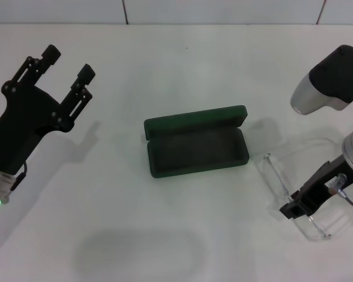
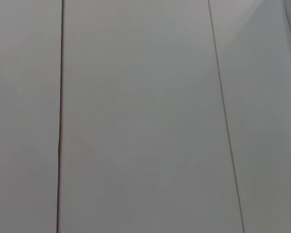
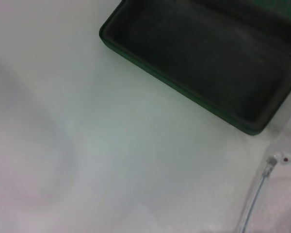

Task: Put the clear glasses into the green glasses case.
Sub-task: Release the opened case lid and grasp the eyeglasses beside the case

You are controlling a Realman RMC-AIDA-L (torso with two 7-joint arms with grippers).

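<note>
The green glasses case (image 1: 195, 148) lies open in the middle of the table, lid hinged back, dark lining empty; the right wrist view shows it close up (image 3: 208, 63). To its right are the clear glasses (image 1: 317, 230), arms unfolded and pointing away from the case. One hinge corner shows in the right wrist view (image 3: 262, 187). My right gripper (image 1: 291, 208) is low at the glasses' near corner and is still part open around the frame. My left gripper (image 1: 67, 73) hangs open above the table's far left, holding nothing.
A white tabletop (image 1: 135, 235) spreads all around the case, with a tiled wall edge (image 1: 165, 17) at the back. The left wrist view holds only pale wall panels (image 2: 136, 121).
</note>
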